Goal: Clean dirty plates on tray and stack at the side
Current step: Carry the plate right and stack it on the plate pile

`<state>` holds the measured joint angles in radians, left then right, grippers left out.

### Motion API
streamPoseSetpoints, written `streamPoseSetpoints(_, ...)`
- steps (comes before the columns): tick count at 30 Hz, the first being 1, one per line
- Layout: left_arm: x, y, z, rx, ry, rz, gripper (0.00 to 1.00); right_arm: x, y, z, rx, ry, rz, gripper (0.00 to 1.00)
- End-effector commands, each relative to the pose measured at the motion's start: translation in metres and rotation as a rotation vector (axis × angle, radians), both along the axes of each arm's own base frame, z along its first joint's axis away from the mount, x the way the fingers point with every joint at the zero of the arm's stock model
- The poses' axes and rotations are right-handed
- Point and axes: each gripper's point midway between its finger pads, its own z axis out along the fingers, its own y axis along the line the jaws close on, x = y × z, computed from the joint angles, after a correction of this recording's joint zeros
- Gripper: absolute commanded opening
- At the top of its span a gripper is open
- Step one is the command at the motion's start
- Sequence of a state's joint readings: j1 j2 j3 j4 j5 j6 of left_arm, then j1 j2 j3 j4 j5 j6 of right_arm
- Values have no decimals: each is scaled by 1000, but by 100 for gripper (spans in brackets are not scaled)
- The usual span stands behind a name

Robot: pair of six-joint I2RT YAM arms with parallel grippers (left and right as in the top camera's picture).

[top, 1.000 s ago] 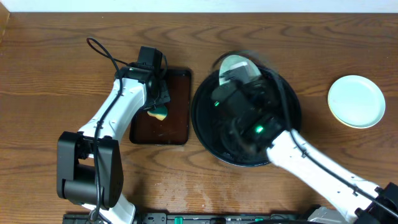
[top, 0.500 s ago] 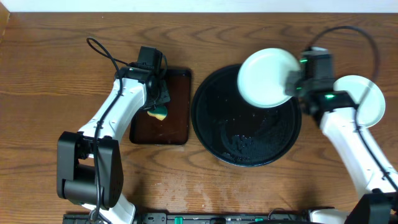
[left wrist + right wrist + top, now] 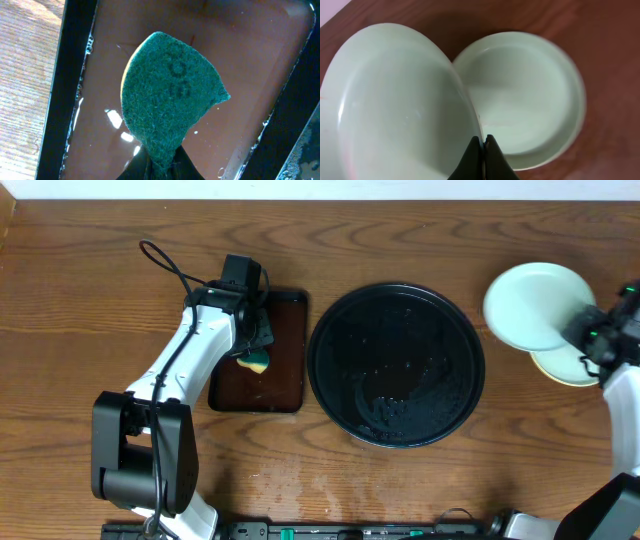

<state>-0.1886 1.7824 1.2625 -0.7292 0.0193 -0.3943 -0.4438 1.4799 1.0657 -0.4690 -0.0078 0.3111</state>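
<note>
Overhead view: the black tray lies at the middle of the tabletop, and its glossy floor looks wet. At its 9 o'clock is the brown tray. Over it the left gripper is clenched on a sponge. At 3 o'clock of the black tray, the right gripper grasps the held plate by its rim. This plate covers the 11 o'clock edge of the second plate, which lies on the wood.

Left wrist view: the fingers pinch the green sponge at its 6 o'clock end, above the wet brown tray.

Right wrist view: the fingertips are closed on the held plate, which is tilted. The second plate lies flat at its 3 o'clock. Whether the two touch, I cannot tell.
</note>
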Motion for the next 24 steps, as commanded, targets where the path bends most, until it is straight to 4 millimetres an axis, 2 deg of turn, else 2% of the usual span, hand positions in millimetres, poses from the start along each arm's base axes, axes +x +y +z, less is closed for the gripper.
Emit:
streamPoseSetpoints(1, -2, 3, -5, 17, 14, -3, 8, -8, -19, 10, 12, -32, -61, 1)
streamPoseSetpoints(8, -2, 3, -5, 17, 14, -4, 8, -33, -58, 8, -85, 27, -208, 1)
streamPoseSetpoints(12, -2, 3, -5, 17, 14, -4, 8, -49, -74, -4, -134, 93, -281, 1)
streamPoseSetpoints(19, -2, 3, -5, 17, 15, -4, 8, -54, -82, -61, -77, 223, -293, 1)
streamPoseSetpoints(24, -2, 3, -5, 17, 15, -4, 8, -52, -84, -89, -54, 268, -291, 1)
